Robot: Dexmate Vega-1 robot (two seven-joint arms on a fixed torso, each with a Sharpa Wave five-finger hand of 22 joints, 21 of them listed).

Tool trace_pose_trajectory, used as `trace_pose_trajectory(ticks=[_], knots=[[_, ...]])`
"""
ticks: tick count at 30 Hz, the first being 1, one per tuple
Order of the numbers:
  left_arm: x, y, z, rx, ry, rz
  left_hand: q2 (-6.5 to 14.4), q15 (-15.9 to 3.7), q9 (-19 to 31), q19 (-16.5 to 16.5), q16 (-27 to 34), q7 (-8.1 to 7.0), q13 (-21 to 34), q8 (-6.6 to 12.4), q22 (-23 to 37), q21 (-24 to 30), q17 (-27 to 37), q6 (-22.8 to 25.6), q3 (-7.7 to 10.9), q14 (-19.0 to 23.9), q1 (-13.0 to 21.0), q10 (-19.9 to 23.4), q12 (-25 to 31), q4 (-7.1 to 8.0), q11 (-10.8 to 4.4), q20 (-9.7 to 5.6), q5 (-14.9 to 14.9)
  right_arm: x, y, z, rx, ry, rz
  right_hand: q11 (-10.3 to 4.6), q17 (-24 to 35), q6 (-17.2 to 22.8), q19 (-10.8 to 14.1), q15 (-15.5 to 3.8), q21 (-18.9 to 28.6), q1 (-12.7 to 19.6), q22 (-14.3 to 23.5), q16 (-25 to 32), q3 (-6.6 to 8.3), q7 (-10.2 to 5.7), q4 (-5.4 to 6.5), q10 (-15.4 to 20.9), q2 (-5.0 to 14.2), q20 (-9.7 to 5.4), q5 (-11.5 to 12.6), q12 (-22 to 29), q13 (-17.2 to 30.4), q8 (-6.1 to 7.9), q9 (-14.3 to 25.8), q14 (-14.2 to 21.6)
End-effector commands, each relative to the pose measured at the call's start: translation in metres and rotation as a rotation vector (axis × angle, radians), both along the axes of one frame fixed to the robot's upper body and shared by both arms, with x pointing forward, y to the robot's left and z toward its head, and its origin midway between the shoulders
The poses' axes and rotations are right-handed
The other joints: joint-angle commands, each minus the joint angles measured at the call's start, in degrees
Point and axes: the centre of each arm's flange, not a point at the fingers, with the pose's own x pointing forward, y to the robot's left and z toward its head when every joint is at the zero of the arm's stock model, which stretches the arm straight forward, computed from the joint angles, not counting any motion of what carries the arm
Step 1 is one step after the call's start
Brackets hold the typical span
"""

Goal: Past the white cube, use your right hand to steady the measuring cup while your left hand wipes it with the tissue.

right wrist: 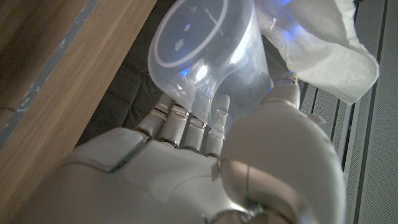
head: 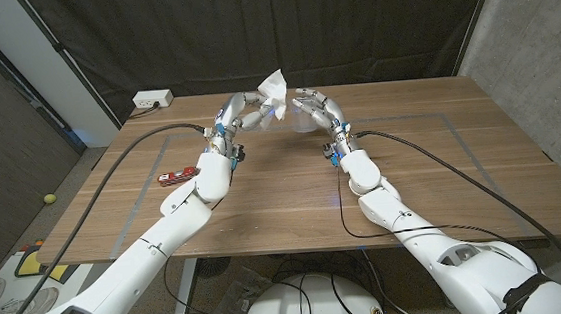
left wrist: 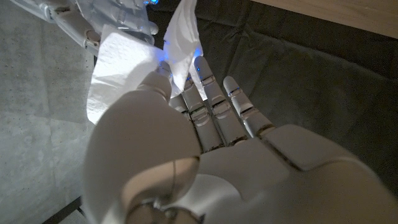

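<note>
Head view: a red toy car is seen near the table's left edge. Farther right, past mid-table, the tissue is pinched by the left hand; the clear measuring cup is gripped, raised, by the right hand.

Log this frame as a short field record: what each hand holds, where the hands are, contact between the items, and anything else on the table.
left hand: left hand holds a white crumpled tissue
right hand: right hand grips a clear plastic measuring cup, roughly upright
location: both hands raised together over the far middle of the wooden table
contact: tissue is at the cup's rim; whether it touches, cannot tell
other items: small red toy car near the table's left edge; white power strip at the far left corner
</note>
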Motion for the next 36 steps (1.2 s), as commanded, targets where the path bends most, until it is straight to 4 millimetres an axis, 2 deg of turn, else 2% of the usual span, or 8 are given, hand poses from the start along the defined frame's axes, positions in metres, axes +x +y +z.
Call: trace_pose_trajectory(ticks=[1, 9, 19, 28, 36], knots=[[-0.013, 0.009, 0.015, 0.109, 0.045, 0.177, 0.2, -7.04, 0.2, 0.6, -0.1, 0.28, 0.2, -0.12, 0.2, 0.3, 0.2, 0.1, -0.15, 0.3, 0.4, 1.3, 0.4, -0.02, -0.98, 0.12, 0.5, -0.004, -0.015, 0.003, -0.111, -0.082, -0.207, -0.26, 0.2, 0.3, -0.2, -9.17, 0.5, 0.6, 0.1, -0.3, -0.42, -0.07, -0.09, 0.8, 0.31, -5.59, 0.0, -0.3, 0.2, -0.09, 0.1, 0.2], [-0.013, 0.009, 0.022, 0.222, 0.117, 0.232, 0.2, -7.05, 0.3, 0.6, -0.2, 0.51, 0.1, -0.22, 0.1, 0.5, 0.3, 0.2, -0.23, 0.5, 0.5, 1.3, 0.2, -0.1, -0.97, 0.22, 0.5, -0.009, -0.02, 0.004, -0.193, -0.123, -0.308, -0.26, 0.2, 0.4, 0.0, -9.21, 0.7, 0.9, 0.0, -0.4, -0.5, -0.22, -0.15, 0.9, 0.52, -5.79, 0.1, -0.4, 0.3, -0.05, 0.2, 0.2], [-0.017, 0.006, 0.032, 0.403, 0.231, 0.292, 0.2, -7.02, 0.3, 0.3, -0.2, 0.56, 0.3, -0.41, 0.1, 0.5, 0.5, 0.2, -0.3, 0.6, 0.7, 1.4, 0.1, -0.1, -1.0, 0.37, 0.5, -0.01, -0.026, -0.007, -0.281, -0.134, -0.452, -0.61, 0.2, 0.3, -0.1, -9.15, 1.0, 1.3, -0.1, -0.8, -0.72, -0.65, -0.23, 0.8, 0.66, -6.32, 0.1, -0.6, 0.4, -0.1, 0.2, 0.0], [-0.019, 0.001, 0.036, 0.561, 0.338, 0.328, 0.2, -6.92, 0.4, -0.2, -0.4, 0.79, 0.3, -0.63, 0.0, 0.5, 0.5, 0.0, -0.41, 0.5, 0.6, 1.4, -0.1, 0.07, -1.01, 0.26, 0.4, -0.01, -0.03, -0.016, -0.301, -0.089, -0.518, -0.78, 0.0, 0.3, 0.6, -9.18, 1.7, 1.8, -0.1, -1.6, -0.78, -0.78, -0.33, 0.8, 1.05, -7.06, 0.3, -0.7, 0.5, -0.06, 0.3, -0.5], [-0.02, -0.002, 0.035, 0.661, 0.409, 0.343, 0.3, -6.91, 0.4, -0.5, -0.6, 0.75, 0.2, -0.73, 0.0, 0.4, 0.5, 0.0, -0.44, 0.5, 0.4, 1.4, -0.3, 0.24, -1.01, 0.19, 0.4, -0.01, -0.029, -0.024, -0.273, 0.018, -0.545, -0.72, -0.4, 0.6, 1.4, -9.18, 2.5, 2.8, 0.0, -2.3, -0.51, -0.75, -0.53, 1.1, 1.95, -7.27, 0.4, -0.7, 0.5, 0.05, 0.3, -0.6]])
